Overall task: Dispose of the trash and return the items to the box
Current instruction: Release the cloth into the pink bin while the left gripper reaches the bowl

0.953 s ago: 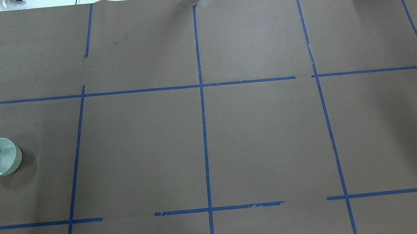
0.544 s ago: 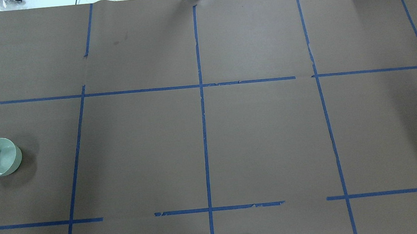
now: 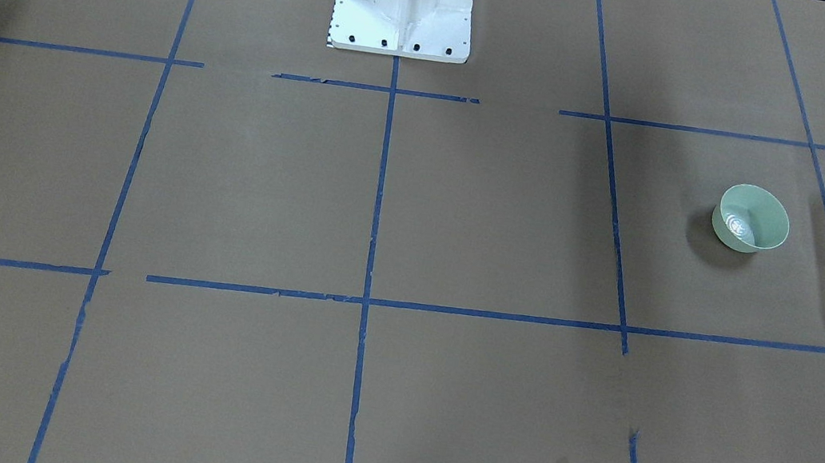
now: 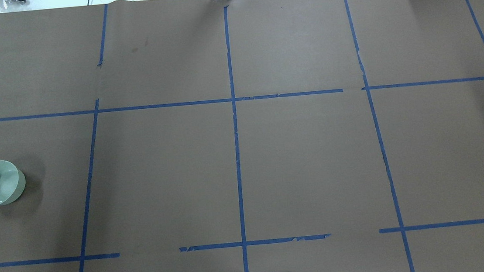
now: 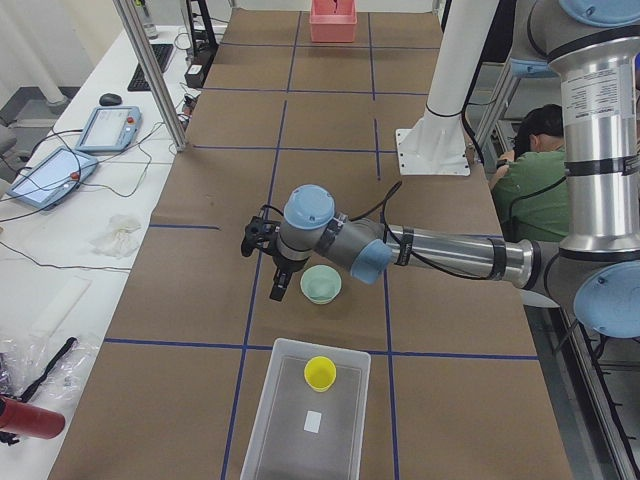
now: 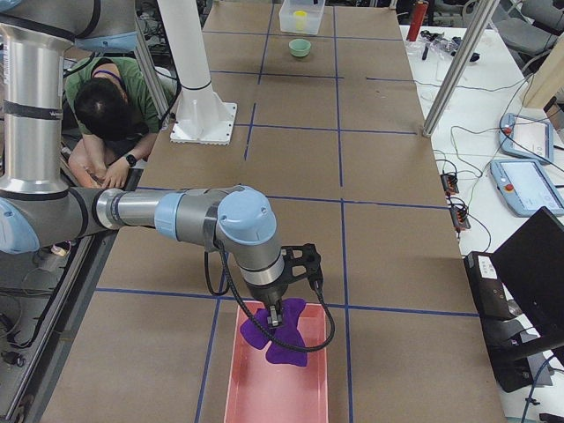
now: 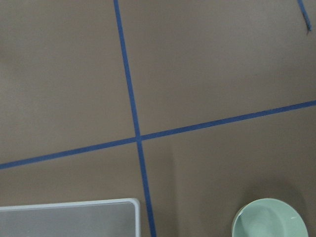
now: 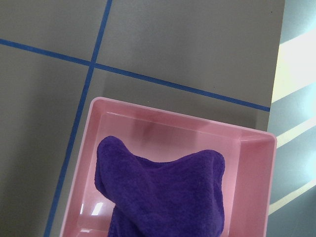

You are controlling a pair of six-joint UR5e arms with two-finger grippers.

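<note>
At the robot's left end of the table, the yellow cup (image 5: 320, 373) stands upright inside the frosted box (image 5: 290, 430). The mint-green bowl (image 5: 321, 284) rests on the table near the box, outside it, and the left gripper (image 5: 275, 293) hangs in the air close to the bowl, its fingers touching neither item and their spread not discernible. At the right end, the right gripper (image 6: 272, 315) hangs over a pink tray (image 6: 264, 392) with a purple cloth (image 6: 282, 344) directly beneath its fingers; they hold the cloth.
</note>
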